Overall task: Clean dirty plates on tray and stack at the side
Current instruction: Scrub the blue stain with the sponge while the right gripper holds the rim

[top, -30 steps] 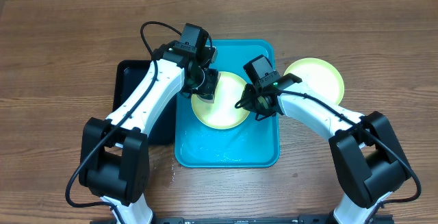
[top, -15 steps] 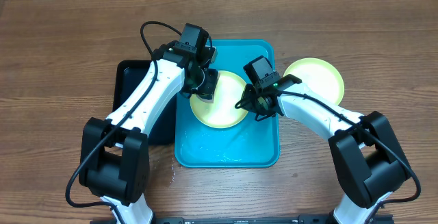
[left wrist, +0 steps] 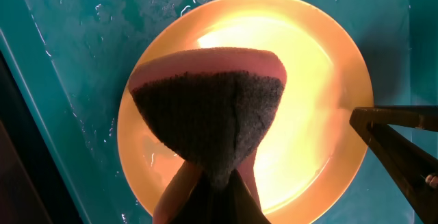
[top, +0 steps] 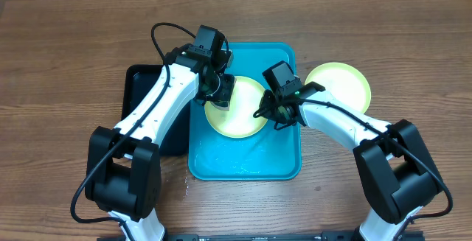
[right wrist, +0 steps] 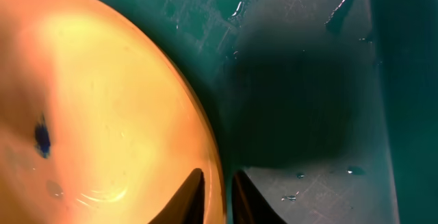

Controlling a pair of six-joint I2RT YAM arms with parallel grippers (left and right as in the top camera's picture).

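Left gripper (left wrist: 205, 200) clenched on sponge (left wrist: 212, 107), frame centre, over plate (left wrist: 308, 73). Right gripper (right wrist: 217, 193) pinches plate rim, bottom centre. Sweep sponge onto blue speck (right wrist: 42, 138); light pressure, rim pinned.

Yellow-green plate (top: 240, 119) lies in turquoise tray (top: 247, 166); second plate (top: 341, 80) alongside.

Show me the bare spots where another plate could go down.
Free: the turquoise tray's wet strip on the robot's side of the plate; bare table right of the side plate; more left of the black tray. Crowded: the tray's middle, where the left gripper, its sponge and the right gripper meet the plate.
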